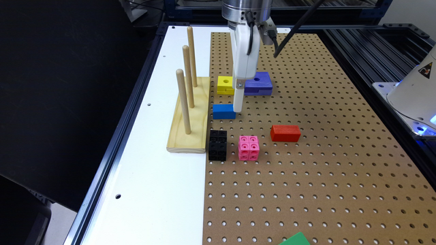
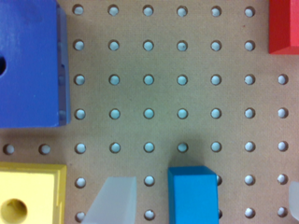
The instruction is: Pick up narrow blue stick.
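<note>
white end effector (image 1: 237, 108) upright, straddling narrow blue stick (image 1: 223, 111).

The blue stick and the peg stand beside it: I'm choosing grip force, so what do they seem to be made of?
The blue stick looks like painted wood or hard plastic: flat, smooth, even bright-blue faces with crisp edges and a matte sheen; which one is unclear. The peg stand looks like unpainted pale wood: grain lines show on its base, and its three round dowels share the same light tan.
</note>
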`<act>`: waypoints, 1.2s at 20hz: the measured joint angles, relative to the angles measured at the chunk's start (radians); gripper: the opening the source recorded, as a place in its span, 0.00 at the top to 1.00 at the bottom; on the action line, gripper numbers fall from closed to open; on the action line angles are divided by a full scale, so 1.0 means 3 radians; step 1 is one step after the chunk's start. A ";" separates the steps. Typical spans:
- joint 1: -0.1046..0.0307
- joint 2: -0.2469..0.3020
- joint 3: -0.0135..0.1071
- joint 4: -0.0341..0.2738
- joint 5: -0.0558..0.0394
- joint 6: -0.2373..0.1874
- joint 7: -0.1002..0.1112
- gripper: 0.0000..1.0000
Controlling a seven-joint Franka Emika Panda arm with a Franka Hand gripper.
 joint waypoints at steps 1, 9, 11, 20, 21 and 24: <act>0.0002 0.0000 0.0000 0.0010 0.0000 0.0000 0.0000 0.00; 0.0009 0.0050 0.0001 0.0038 0.0000 0.0016 0.0000 0.00; 0.0010 0.0165 0.0001 0.0040 0.0000 0.0131 0.0000 0.00; 0.0010 0.0350 0.0001 0.0094 -0.0002 0.0300 0.0000 0.00; 0.0010 0.0350 0.0001 0.0097 -0.0002 0.0300 0.0000 0.00; 0.0010 0.0350 0.0001 0.0111 -0.0002 0.0300 0.0000 0.00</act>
